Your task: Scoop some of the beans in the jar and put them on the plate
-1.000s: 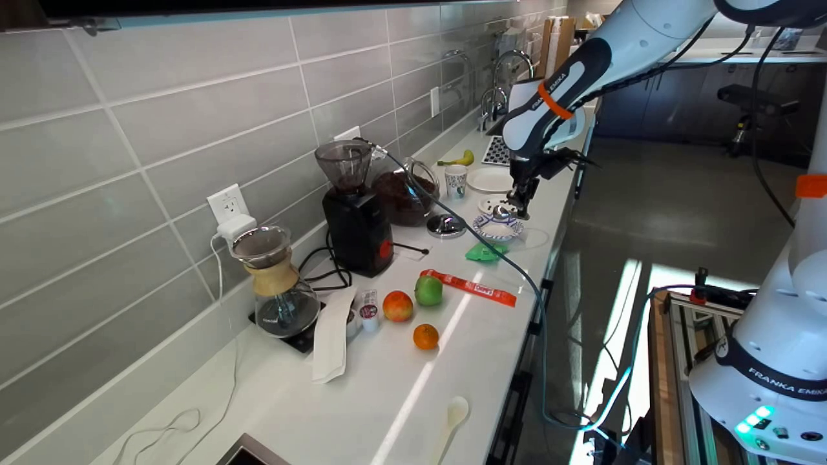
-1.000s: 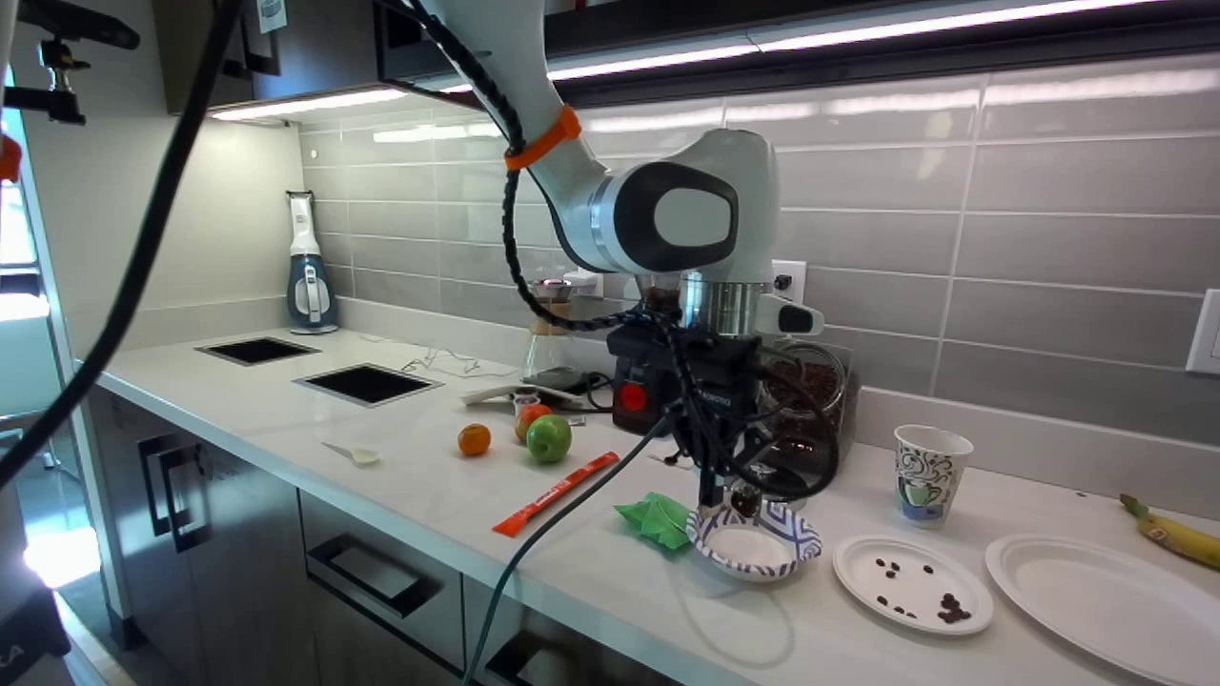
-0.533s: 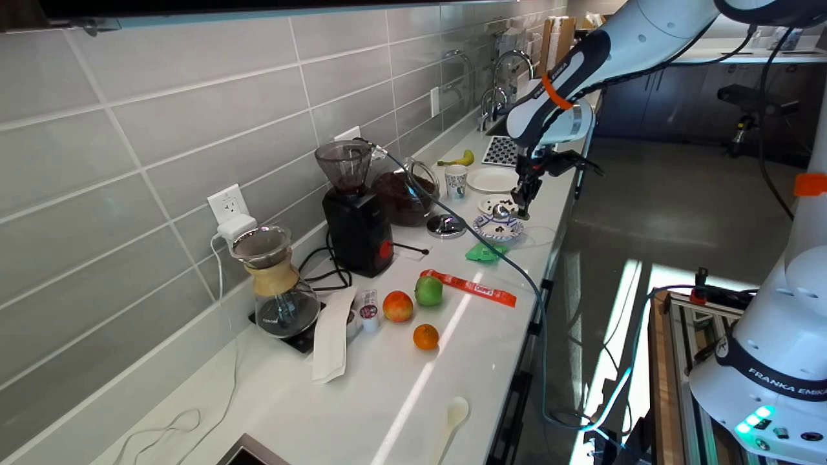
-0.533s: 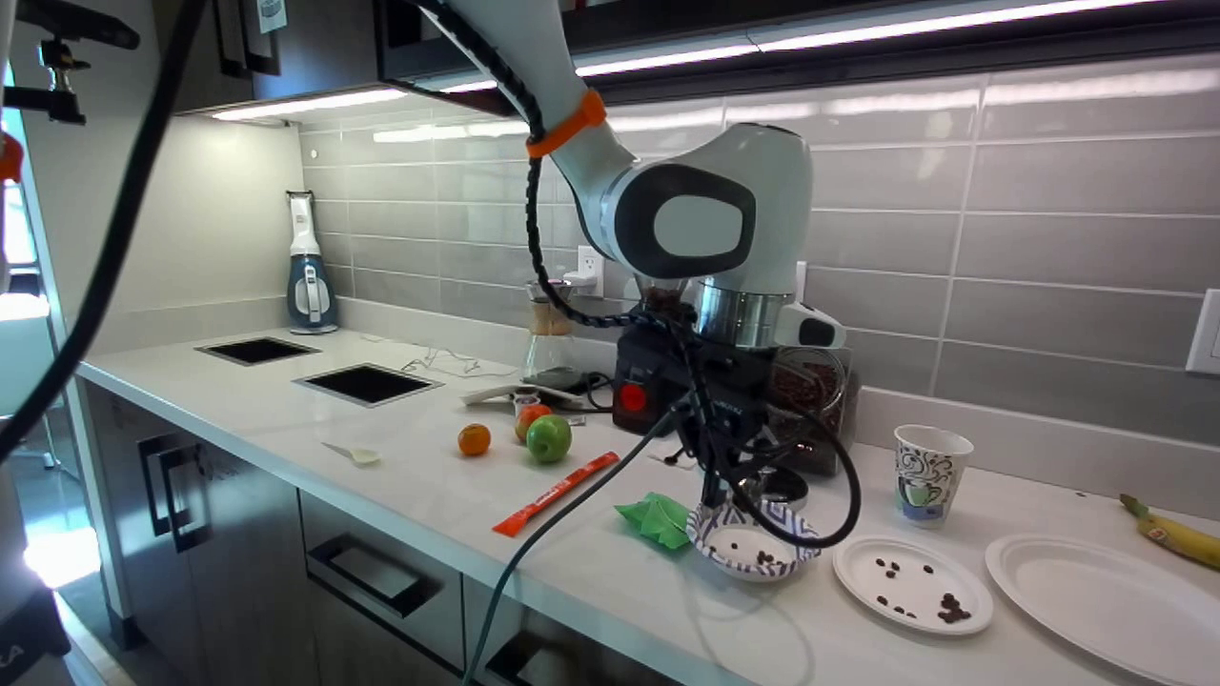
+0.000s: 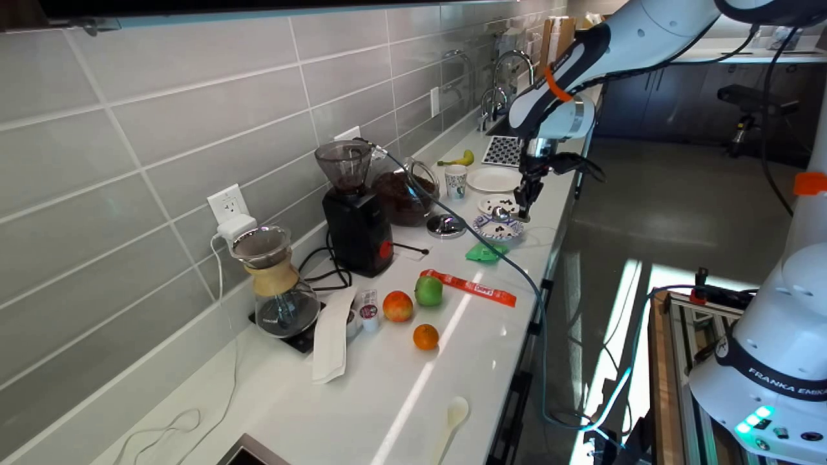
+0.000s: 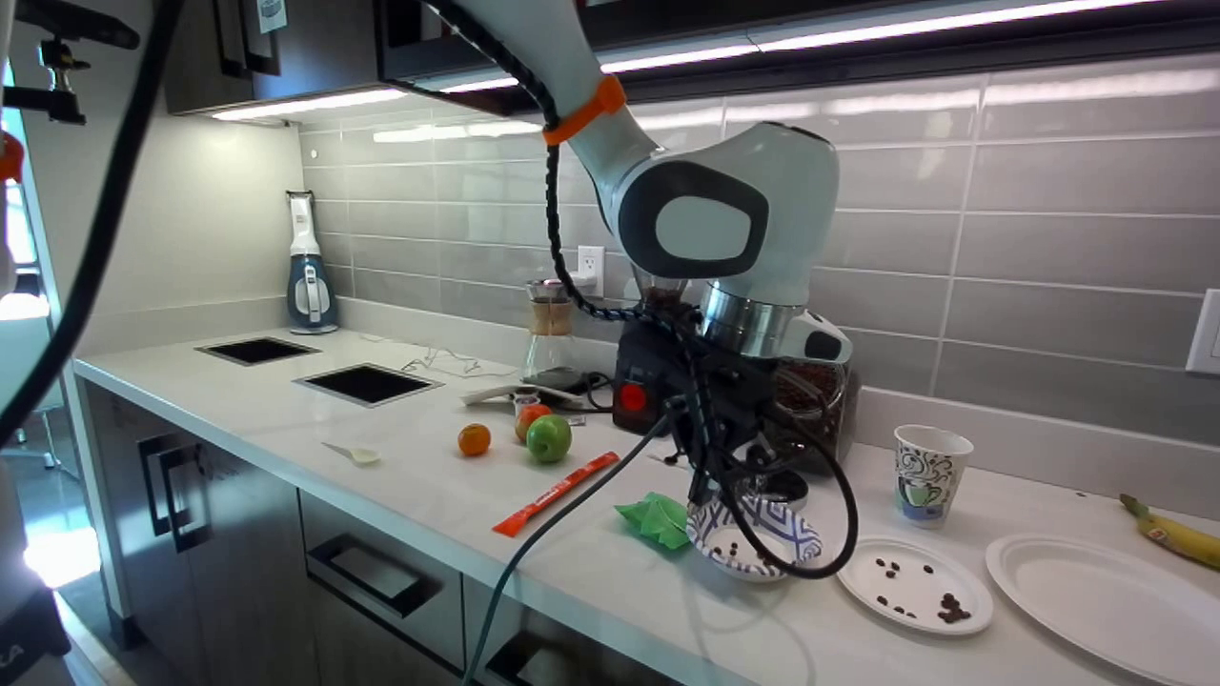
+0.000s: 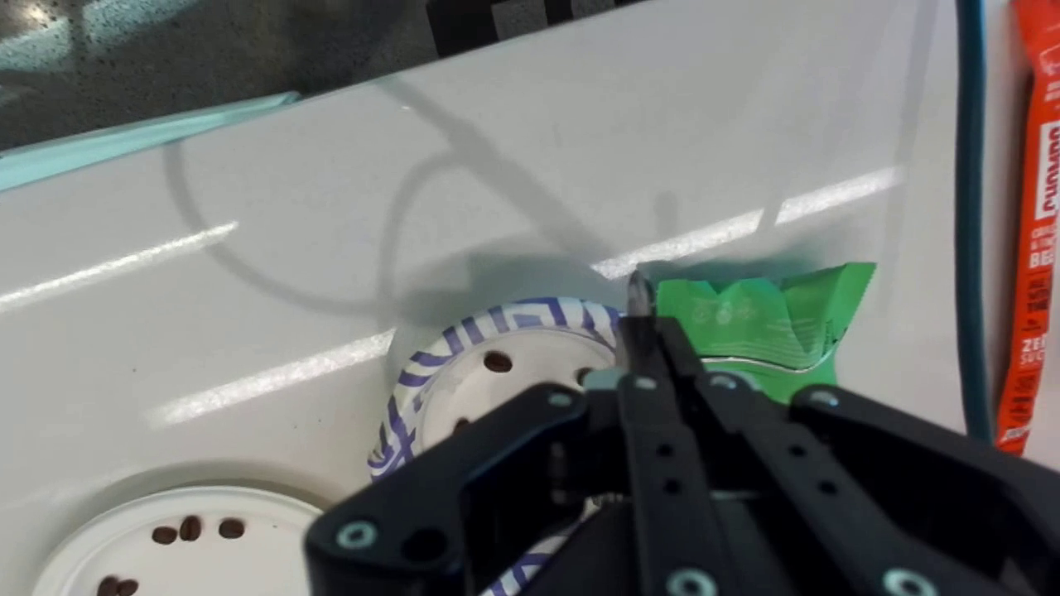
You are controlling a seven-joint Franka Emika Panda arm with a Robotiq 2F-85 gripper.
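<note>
My gripper (image 5: 524, 216) is shut on a metal spoon (image 5: 499, 214) and holds it over a blue-patterned paper bowl (image 5: 497, 237). The spoon's handle end shows past the fingertips in the wrist view (image 7: 639, 291); its scoop is hidden there. Several dark beans (image 6: 732, 550) lie in the patterned bowl (image 6: 799, 526). The bowl also shows beside the fingers in the wrist view (image 7: 414, 372). The glass jar (image 5: 397, 201) of dark beans stands by the wall behind the gripper, partly hidden in an exterior view (image 6: 831, 391). A small white plate (image 6: 863, 572) beside the bowl holds several beans.
A green packet (image 7: 762, 323) lies against the bowl. A red stick packet (image 6: 555, 494), fruit and a black grinder (image 5: 357, 226) stand farther along. A silver lid (image 5: 446, 225) is near the jar. A paper cup (image 6: 929, 476) and large plate (image 6: 1048, 572) are beyond the small plate.
The beans have dropped from the spoon into the patterned bowl, which was empty one second ago. The wrist has tilted and shifted slightly toward the small plate's side; the gripper stays shut on the spoon.
</note>
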